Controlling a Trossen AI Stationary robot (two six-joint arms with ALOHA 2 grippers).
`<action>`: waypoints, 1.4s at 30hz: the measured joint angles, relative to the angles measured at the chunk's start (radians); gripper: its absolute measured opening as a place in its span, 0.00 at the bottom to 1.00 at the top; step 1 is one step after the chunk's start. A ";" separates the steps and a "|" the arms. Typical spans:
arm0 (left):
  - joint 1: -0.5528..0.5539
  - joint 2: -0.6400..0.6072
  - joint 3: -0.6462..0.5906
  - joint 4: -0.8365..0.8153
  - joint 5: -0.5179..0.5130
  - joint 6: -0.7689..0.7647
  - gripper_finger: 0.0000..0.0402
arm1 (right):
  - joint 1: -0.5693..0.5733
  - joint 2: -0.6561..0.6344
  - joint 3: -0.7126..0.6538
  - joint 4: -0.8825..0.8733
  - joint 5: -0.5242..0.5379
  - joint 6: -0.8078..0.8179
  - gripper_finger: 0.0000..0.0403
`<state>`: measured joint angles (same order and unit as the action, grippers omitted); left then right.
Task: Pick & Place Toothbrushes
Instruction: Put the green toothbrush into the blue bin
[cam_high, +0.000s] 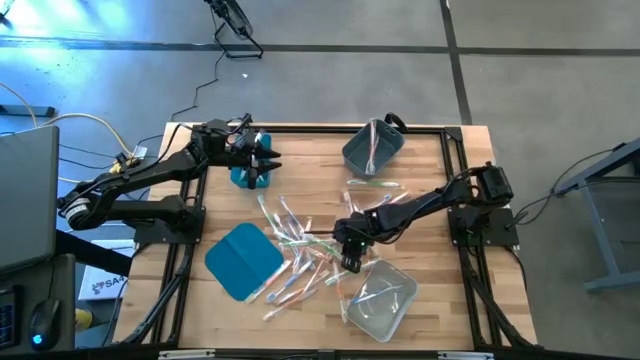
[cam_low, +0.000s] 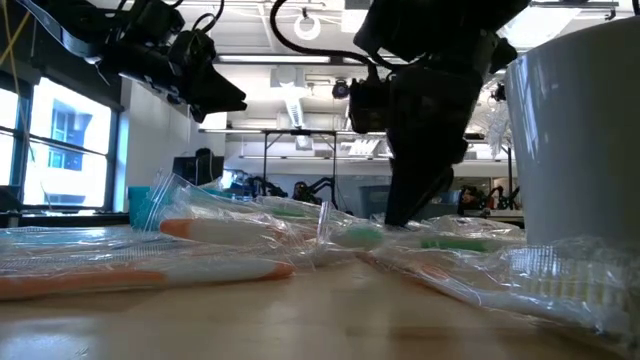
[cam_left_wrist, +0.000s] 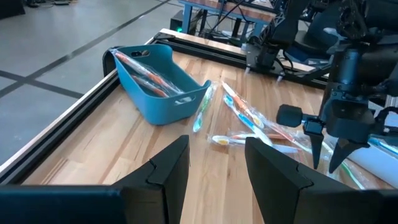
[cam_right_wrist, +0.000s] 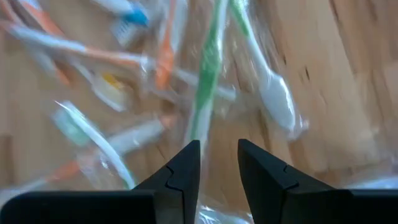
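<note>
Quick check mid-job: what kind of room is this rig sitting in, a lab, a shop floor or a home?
Most likely a robotics lab or workshop. The wooden table stands on a bare concrete floor, ceiling strip lights run over an open hall, and more dark arms show on benches behind it.
</note>
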<state>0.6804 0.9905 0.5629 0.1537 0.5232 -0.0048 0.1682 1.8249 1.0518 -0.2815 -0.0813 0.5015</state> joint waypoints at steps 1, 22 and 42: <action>0.000 0.000 0.000 0.000 0.000 0.000 0.38 | 0.003 0.005 0.000 0.015 0.000 0.000 0.25; 0.000 0.000 0.000 0.000 0.000 0.000 0.38 | 0.011 0.016 0.002 0.052 0.005 0.026 0.25; 0.000 0.000 0.000 0.000 0.000 0.000 0.38 | 0.053 0.016 0.002 0.037 0.078 0.016 0.44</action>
<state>0.6804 0.9905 0.5629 0.1539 0.5232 -0.0051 0.2213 1.8412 1.0534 -0.2443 -0.0036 0.5172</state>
